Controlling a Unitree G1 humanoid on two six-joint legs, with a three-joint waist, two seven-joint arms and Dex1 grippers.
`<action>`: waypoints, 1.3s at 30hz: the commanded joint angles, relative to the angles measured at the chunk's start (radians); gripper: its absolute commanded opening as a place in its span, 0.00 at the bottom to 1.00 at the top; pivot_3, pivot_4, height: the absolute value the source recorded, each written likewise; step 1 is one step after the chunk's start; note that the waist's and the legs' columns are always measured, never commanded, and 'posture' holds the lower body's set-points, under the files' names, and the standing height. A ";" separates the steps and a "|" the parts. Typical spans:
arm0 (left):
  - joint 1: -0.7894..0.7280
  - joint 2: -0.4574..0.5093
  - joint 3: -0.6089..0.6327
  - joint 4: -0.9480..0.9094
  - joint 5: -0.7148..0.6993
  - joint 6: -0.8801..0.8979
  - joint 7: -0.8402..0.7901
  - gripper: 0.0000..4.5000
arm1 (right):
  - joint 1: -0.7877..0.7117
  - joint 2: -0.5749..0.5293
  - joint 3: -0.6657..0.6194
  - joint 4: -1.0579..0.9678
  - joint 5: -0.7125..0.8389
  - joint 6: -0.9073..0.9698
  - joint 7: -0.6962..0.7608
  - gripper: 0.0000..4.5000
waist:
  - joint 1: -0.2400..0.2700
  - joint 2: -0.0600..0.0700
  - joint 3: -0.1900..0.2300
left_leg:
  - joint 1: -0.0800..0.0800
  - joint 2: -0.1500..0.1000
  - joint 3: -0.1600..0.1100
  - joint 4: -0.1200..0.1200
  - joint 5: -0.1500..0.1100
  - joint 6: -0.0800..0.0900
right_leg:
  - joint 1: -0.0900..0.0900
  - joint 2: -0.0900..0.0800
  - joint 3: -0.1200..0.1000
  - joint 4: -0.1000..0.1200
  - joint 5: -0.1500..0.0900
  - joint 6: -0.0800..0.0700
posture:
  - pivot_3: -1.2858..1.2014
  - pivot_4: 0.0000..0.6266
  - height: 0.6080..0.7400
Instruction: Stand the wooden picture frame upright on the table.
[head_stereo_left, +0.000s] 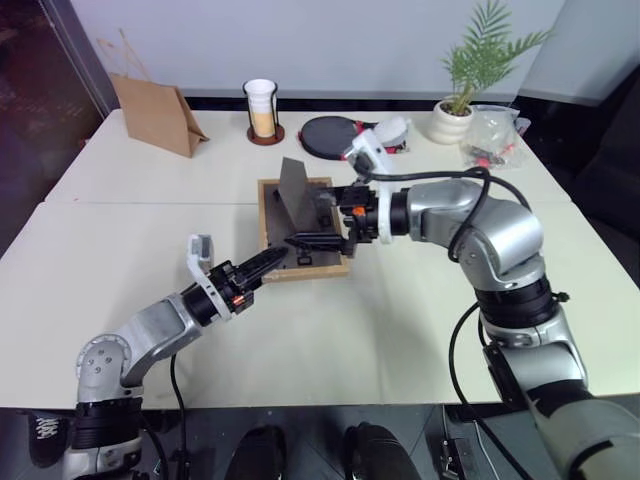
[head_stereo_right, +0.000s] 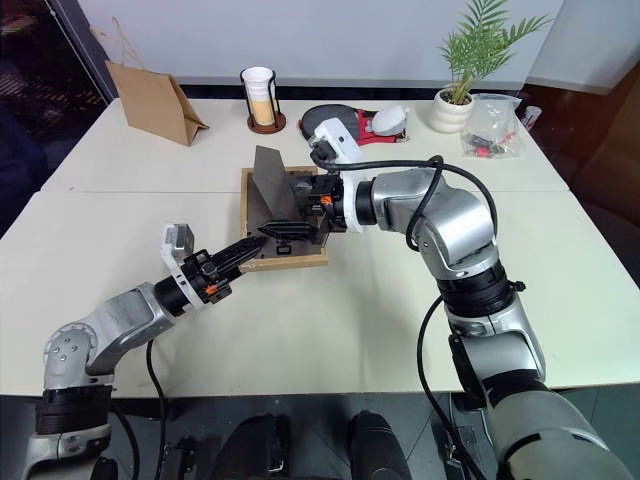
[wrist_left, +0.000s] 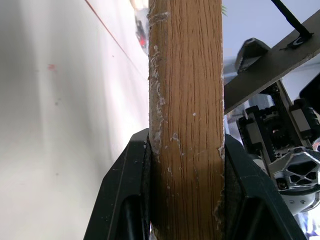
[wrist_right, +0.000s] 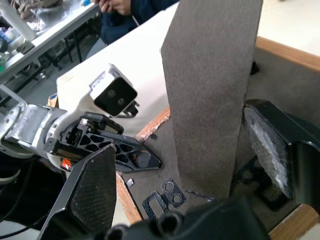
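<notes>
Left eye view, items left to right.

Left gripper (head_stereo_left: 272, 259): low forearm reaching forward and rightward, roughly level; fingers clamped on the near wooden edge of the wooden picture frame (head_stereo_left: 300, 262); left wrist view confirms wood pinched between both pads.

Wooden picture frame: back-side up, held above the table (head_stereo_left: 400, 320), just ahead of the left gripper, fold-out stand (head_stereo_left: 293, 190) raised.

Right gripper (head_stereo_left: 325, 238): arm bent across from the right, pointing leftward and slightly down; jaws apart, straddling the stand without closing on it.

Risk, judged: the left pinch holds only a thin rim, so the frame could twist free; the right fingers might fold the stand flat if they push it.
</notes>
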 joint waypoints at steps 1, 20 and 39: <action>0.000 0.008 -0.007 -0.027 -0.028 -0.024 -0.013 0.23 | -0.001 -0.043 -0.010 -0.055 -0.012 -0.035 -0.011 0.98 | 0.001 0.000 0.000 | 0.000 0.000 0.000 0.000 0.000 0.000 | 0.000 0.000 0.000 0.000 0.000 0.000 | 0.52 0.24 1.00; 0.002 -0.015 0.011 -0.076 -0.030 -0.002 -0.018 0.23 | 0.085 -0.330 0.195 0.607 -0.985 -1.802 -0.536 0.98 | -0.002 0.000 0.001 | 0.003 0.001 0.005 0.001 0.003 -0.004 | 0.001 0.013 0.007 -0.001 0.000 0.000 | 0.52 0.24 1.00; 0.032 -0.037 -0.001 -0.125 -0.030 -0.010 0.000 0.23 | -0.241 -0.148 0.504 1.089 -1.615 -1.978 -1.425 0.45 | 0.002 0.000 0.001 | 0.003 0.001 0.004 0.000 0.007 -0.012 | 0.001 0.010 0.008 0.001 0.000 0.000 | 0.52 0.24 1.00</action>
